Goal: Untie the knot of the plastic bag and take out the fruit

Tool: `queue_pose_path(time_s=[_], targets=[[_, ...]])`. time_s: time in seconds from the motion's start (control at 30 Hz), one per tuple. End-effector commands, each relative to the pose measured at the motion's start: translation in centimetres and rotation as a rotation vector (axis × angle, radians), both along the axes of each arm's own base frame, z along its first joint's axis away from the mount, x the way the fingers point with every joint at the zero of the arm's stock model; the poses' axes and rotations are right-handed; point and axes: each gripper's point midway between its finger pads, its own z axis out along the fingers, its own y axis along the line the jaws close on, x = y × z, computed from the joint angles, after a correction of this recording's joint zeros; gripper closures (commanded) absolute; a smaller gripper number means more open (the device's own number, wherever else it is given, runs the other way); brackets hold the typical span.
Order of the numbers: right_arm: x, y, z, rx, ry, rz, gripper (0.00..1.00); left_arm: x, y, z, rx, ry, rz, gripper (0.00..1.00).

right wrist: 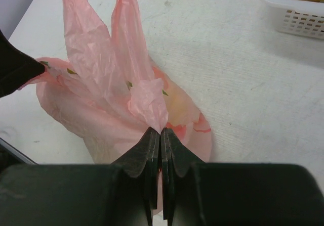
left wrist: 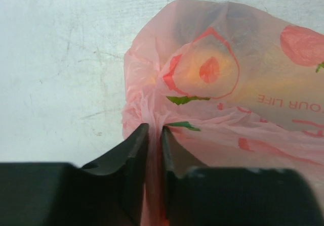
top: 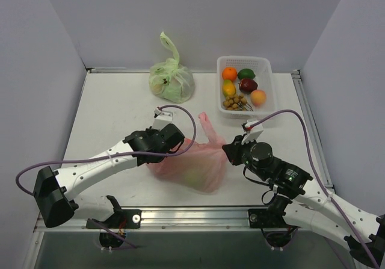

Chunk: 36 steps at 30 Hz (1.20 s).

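Left wrist, translucent pink plastic bag [left wrist: 238, 64] (red prints), crinkled

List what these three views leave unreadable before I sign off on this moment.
1. Knot: tied or undone cannot be told. The left gripper and right gripper pinch bunched film in their wrist views, and from above they overlap the plastic bag's top edge.
2. Fruit inside: the left wrist view gives only a yellowish blur through the pink film, so kind and count are unclear.
3. Green bag contents: top view only, small and veiled by its own plastic.
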Motion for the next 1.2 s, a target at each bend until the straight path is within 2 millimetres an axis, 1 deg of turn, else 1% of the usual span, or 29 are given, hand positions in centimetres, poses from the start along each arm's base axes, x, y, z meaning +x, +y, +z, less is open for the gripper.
queue_pose_path(time_s=[0.0, 0.03, 0.07, 0.1, 0.2, 0.23, 0.3, 0.33, 0.37, 0.4, 0.43, 0.47, 0.5, 0.57, 0.63, 0.67, 0.73, 0.77, 0.8, 0.83, 0.87, 0.9, 0.93, 0.97, 1.0, 1.03, 1.07, 1.1, 1.17], targets=[[1.0, -1.9, 0.2, -0.040, -0.039, -0.098, 1.00, 0.2, 1.1, 0.8, -0.017, 0.005, -0.078, 0.77], [1.0, -1.9, 0.3, -0.043, -0.042, -0.094, 1.00, 0.8, 0.6, 1.1, -0.059, -0.013, -0.085, 0.83], [1.1, -1.9, 0.2, -0.047, -0.040, -0.094, 1.00, 0.8, 0.5, 1.5, -0.089, -0.019, -0.099, 0.94], [1.2, -1.8, 0.3, -0.051, -0.040, -0.092, 1.00, 0.9, 0.4, 1.6, -0.104, -0.013, -0.118, 0.99], [1.6, -2.0, 0.7, -0.095, -0.067, -0.089, 1.00, 1.8, 0.6, 3.3, -0.150, -0.040, -0.139, 1.00], [2.0, -2.1, 1.6, -0.099, -0.090, -0.098, 1.00, 2.4, 0.5, 4.7, -0.173, -0.070, -0.146, 1.00], [3.0, -2.7, 2.5, -0.158, -0.127, -0.105, 1.00, 3.3, 1.1, 6.8, -0.183, -0.112, -0.157, 1.00], [3.5, -2.8, 4.2, -0.154, -0.157, -0.109, 1.00, 4.0, 1.1, 9.0, -0.209, -0.156, -0.156, 1.00], [4.4, -3.5, 5.0, -0.159, -0.168, -0.127, 1.00, 4.6, 1.8, 10.2, -0.216, -0.182, -0.138, 1.00], [5.0, -3.5, 5.3, -0.188, -0.179, -0.117, 1.00, 5.0, 2.0, 11.4, -0.212, -0.205, -0.146, 1.00], [5.5, -3.6, 7.2, -0.172, -0.206, -0.124, 1.00, 5.2, 2.1, 12.3, -0.223, -0.220, -0.152, 1.00], [6.1, -3.5, 7.3, -0.185, -0.203, -0.118, 1.00, 5.8, 2.5, 14.1, -0.237, -0.257, -0.146, 1.00], [6.7, -3.9, 7.8, -0.203, -0.211, -0.130, 1.00, 5.9, 2.4, 14.5, -0.244, -0.262, -0.150, 1.00], [7.1, -3.4, 8.2, -0.213, -0.205, -0.109, 1.00, 5.6, 1.7, 14.8, -0.284, -0.254, -0.171, 1.00], [6.7, -2.8, 7.5, -0.203, -0.173, -0.082, 1.00, 4.8, 0.6, 13.9, -0.345, -0.209, -0.208, 1.00], [6.4, -2.7, 6.7, -0.201, -0.151, -0.072, 1.00, 3.9, 0.2, 12.6, -0.390, -0.170, -0.198, 1.00], [5.6, -2.6, 5.0, -0.175, -0.094, -0.064, 0.97, 2.9, -0.4, 11.5, -0.460, -0.129, -0.196, 1.00], [5.0, -3.0, 3.9, -0.173, -0.073, -0.071, 0.94, 1.5, -1.0, 10.1, -0.524, -0.077, -0.199, 1.00], [4.8, -3.5, 3.2, -0.167, -0.054, -0.097, 0.92, 0.9, -1.3, 9.7, -0.559, -0.063, -0.198, 1.00], [4.4, -3.8, 2.4, -0.145, -0.021, -0.120, 0.87, 0.6, -1.7, 9.5, -0.599, -0.061, -0.202, 1.00], [3.9, -4.1, 2.5, -0.119, -0.016, -0.133, 0.80, -0.3, -2.1, 9.6, -0.660, -0.051, -0.209, 1.00], [3.5, -4.1, 2.1, -0.102, -0.001, -0.130, 0.67, -0.8, -2.2, 8.3, -0.670, -0.025, -0.204, 1.00], [3.0, -3.9, 2.1, -0.091, 0.011, -0.119, 0.60, -1.0, -2.3, 8.2, -0.686, -0.022, -0.204, 1.00], [2.7, -3.8, 2.6, -0.067, 0.015, -0.120, 0.44, -1.2, -2.3, 8.3, -0.703, -0.022, -0.196, 1.00], [2.5, -3.5, 3.8, -0.046, 0.006, -0.115, 0.37, -1.3, -2.3, 8.0, -0.702, -0.016, -0.193, 1.00], [1.9, -3.0, 4.9, -0.047, 0.009, -0.109, 0.20, -1.4, -2.3, 7.8, -0.707, -0.011, -0.182, 1.00], [2.0, -2.9, 5.9, -0.030, -0.006, -0.109, 0.20, -1.4, -2.3, 7.8, -0.705, -0.012, -0.179, 1.00], [1.5, -2.3, 6.7, -0.036, -0.021, -0.099, 0.17, -1.2, -2.3, 8.0, -0.710, -0.016, -0.176, 1.00], [1.3, -1.0, 7.4, -0.044, -0.025, -0.090, 0.07, -1.0, -2.6, 8.3, -0.722, -0.015, -0.169, 1.00]])
